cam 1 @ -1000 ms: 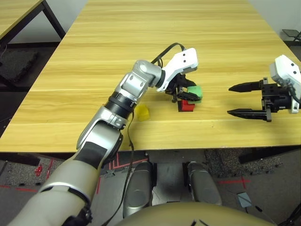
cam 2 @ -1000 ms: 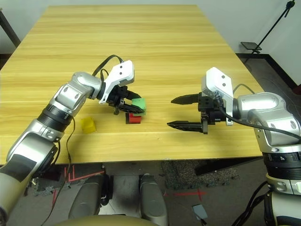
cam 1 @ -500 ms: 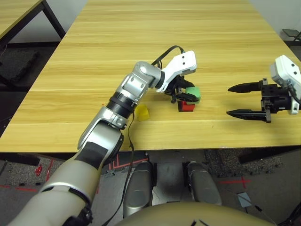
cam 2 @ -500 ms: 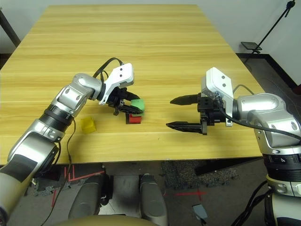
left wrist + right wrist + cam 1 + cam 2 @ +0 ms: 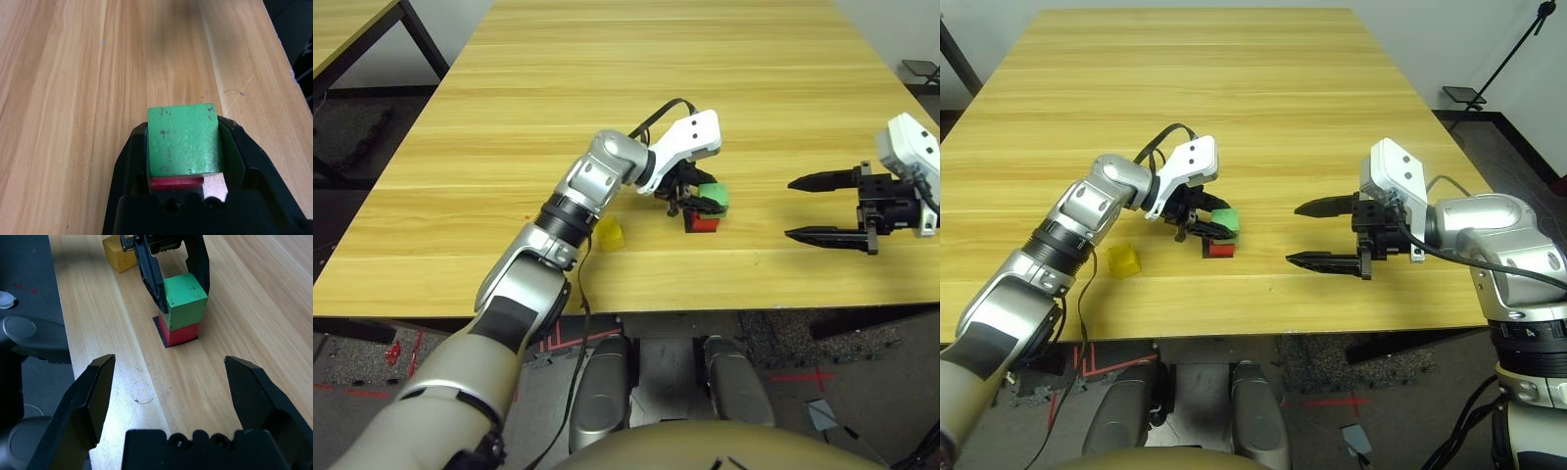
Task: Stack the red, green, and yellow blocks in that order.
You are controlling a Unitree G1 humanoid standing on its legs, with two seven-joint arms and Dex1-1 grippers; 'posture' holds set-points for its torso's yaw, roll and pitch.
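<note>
No text can be read for certain. In the right eye view, a small pale character (image 5: 1530,333) marks the black band (image 5: 1518,345) on the robot's right arm (image 5: 1513,259), too small to tell 4 from A.

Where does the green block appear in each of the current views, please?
Left eye view: right of centre, at the left gripper.
Right eye view: left of centre, green block.
Left wrist view: centre, between the fingers.
Right wrist view: upper middle.
Shared landmark: the red block beneath it.
</note>
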